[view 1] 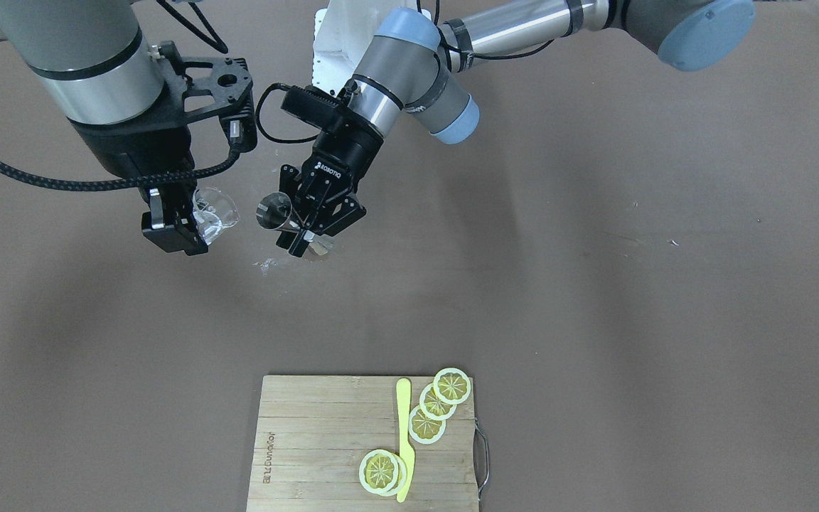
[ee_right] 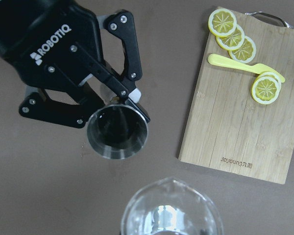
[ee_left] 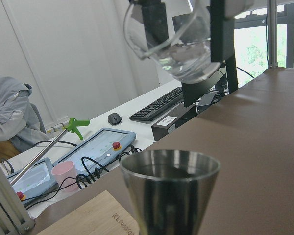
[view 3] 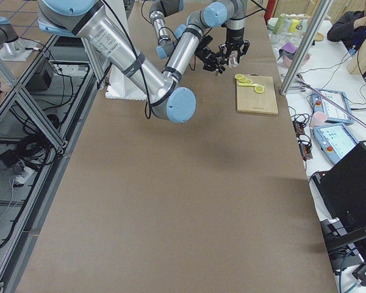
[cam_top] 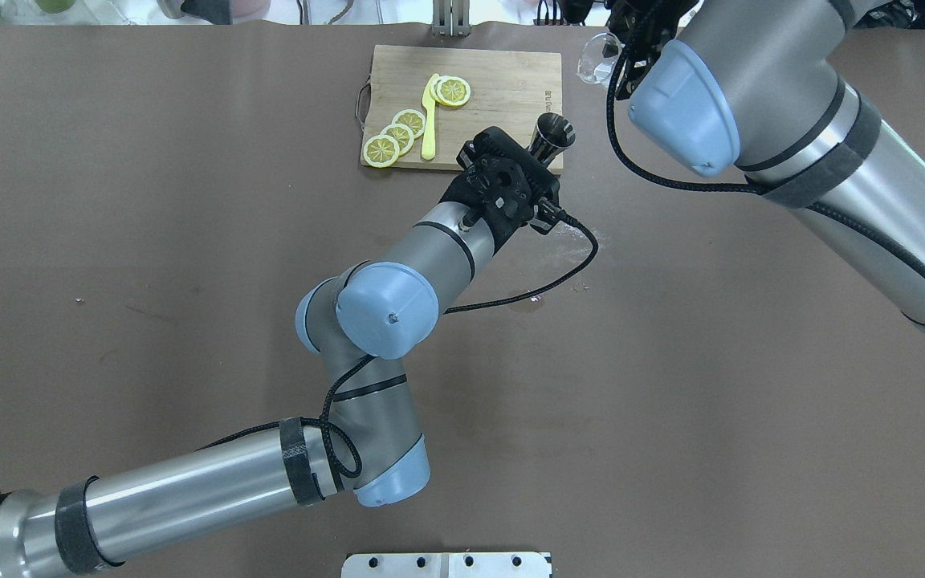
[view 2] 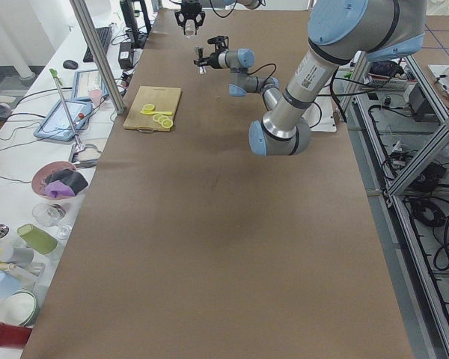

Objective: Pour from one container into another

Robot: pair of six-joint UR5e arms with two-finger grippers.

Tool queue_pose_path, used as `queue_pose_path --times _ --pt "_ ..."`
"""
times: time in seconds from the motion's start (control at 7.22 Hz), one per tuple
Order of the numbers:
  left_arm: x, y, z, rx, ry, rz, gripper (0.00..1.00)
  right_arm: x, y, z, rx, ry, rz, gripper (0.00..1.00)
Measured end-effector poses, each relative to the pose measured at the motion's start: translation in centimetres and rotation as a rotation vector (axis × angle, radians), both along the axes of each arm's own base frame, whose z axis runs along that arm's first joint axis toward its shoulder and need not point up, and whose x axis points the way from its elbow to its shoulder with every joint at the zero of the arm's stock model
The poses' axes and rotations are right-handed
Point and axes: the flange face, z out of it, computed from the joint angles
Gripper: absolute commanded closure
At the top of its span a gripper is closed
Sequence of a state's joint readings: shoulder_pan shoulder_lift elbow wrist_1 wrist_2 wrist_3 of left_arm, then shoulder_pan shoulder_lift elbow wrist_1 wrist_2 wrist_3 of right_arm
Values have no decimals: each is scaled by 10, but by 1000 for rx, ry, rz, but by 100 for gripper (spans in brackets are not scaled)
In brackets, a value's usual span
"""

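Jaws on the left gripper (view 1: 303, 227) are shut tight round a shiny metal cup (view 1: 274, 211). They pinch it just below its wide mouth. The cup stands nearly straight up and down, with its wide round mouth on top. In the right wrist view you look right down into that mouth, and it is dark inside.

The right gripper (view 1: 182, 229) has its jaws shut on a clear glass jug (view 1: 215, 210), one jaw on each side of it. The jug is just beside the metal cup but not touching it. It hangs higher up than the cup, as the left wrist view shows. The jug leans over a bit. Its little pouring lip points about toward the metal cup. I cannot tell if there is anything in the jug.

Both things are held up in the air over the brown worktop (view 1: 594, 284), on the robot's side of it.

Well apart from them, near the other edge, lies a wooden board (view 1: 310, 427). On it are lemon slices (view 1: 426, 425) and a yellow knife (view 1: 404, 427). The knife lies among the slices.
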State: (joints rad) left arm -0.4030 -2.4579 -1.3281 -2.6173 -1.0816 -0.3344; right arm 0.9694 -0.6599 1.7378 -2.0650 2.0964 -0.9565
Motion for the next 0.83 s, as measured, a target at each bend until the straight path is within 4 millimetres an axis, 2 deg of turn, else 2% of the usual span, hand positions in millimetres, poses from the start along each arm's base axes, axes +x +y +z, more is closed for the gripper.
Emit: queue_pose_path --times 0.28,0.83 --pt "0 1 0 0 2 1 100 -11 1 -10 17 28 -27 100" --pt "7 6 6 -11 -4 13 100 -15 34 -21 61 49 -99 100"
